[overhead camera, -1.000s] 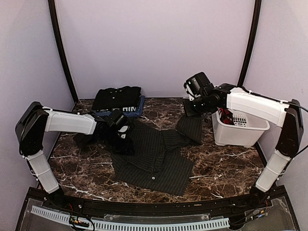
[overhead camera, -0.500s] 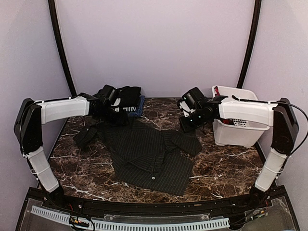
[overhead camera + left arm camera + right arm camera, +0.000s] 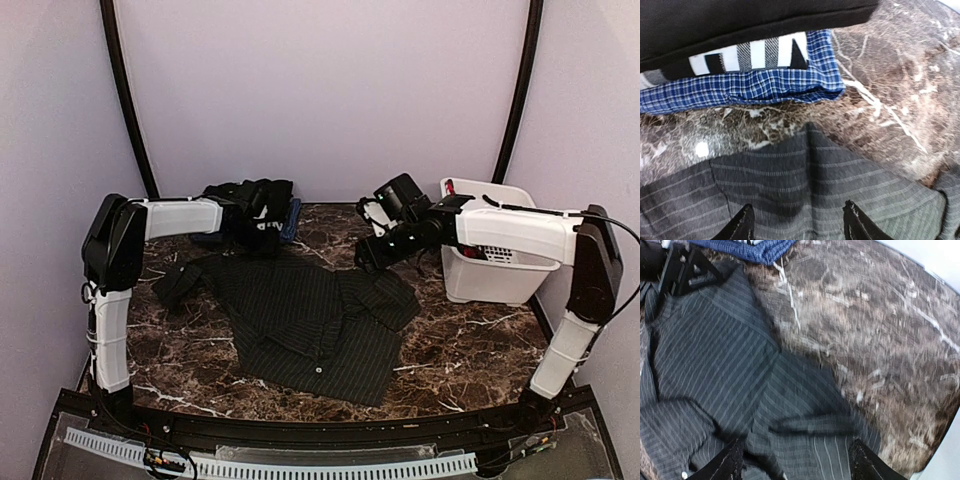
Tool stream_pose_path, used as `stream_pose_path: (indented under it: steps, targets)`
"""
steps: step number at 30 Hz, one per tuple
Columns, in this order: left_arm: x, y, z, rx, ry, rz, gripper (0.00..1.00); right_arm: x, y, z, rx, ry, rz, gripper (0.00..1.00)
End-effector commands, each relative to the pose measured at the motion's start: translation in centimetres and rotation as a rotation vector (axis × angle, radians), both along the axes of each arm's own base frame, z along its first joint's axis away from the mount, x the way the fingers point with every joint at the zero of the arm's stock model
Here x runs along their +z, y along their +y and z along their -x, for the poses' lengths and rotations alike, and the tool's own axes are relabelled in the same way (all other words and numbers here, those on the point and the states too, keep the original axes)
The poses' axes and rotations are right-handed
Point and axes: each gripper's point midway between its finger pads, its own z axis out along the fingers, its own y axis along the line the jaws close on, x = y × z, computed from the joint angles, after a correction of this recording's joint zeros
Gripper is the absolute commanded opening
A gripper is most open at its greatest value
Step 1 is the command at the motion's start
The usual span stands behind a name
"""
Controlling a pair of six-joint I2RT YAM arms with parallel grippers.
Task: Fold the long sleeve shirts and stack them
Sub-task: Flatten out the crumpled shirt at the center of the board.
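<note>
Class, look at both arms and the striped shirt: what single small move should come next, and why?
Probably lower the left gripper and right gripper together to pinch the far edge of the pinstriped shirt. Both hover open and empty above it, and it lies spread unfolded on the table.

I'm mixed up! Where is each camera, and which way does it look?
Top: high behind the arms, looking down at the table; both arms show.
Left wrist: on the left arm, facing the blue shirt and pinstriped shirt; open jaws show.
Right wrist: on the right arm, over the pinstriped shirt; open jaws show.
All three share the pinstriped shirt.
</note>
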Motion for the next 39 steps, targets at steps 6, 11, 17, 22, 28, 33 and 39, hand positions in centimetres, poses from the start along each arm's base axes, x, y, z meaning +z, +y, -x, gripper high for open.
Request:
stream_pose_path:
  steps: [6, 11, 17, 22, 28, 33, 39]
  targets:
    - [-0.5, -0.1, -1.9, 0.016, -0.025, -0.041, 0.59, -2.3, 5.8, -5.0, 0.076, -0.028, 0.006, 0.69]
    - [-1.5, -0.6, -2.0, 0.007, -0.006, -0.030, 0.54, -4.4, 7.4, -6.0, 0.092, 0.015, 0.009, 0.61]
    - [-1.8, -0.7, -1.9, 0.002, 0.003, -0.024, 0.36, -7.7, 7.2, -5.6, 0.081, 0.074, 0.043, 0.45]
    - [-1.5, -0.9, -1.9, -0.003, 0.004, -0.017, 0.19, -9.2, 7.2, -5.6, 0.073, 0.097, 0.051, 0.36]
    - [-1.0, -1.0, -1.9, -0.014, 0.003, -0.016, 0.00, -10.1, 6.8, -5.9, 0.045, 0.107, 0.064, 0.20]
    - [0.9, -0.6, -1.8, -0.006, -0.022, -0.020, 0.00, -9.9, 6.0, -6.1, 0.011, 0.101, 0.076, 0.06]
    - [3.4, 0.0, -1.3, 0.000, -0.056, -0.020, 0.00, -8.1, 4.9, -6.4, -0.050, 0.063, 0.068, 0.00]
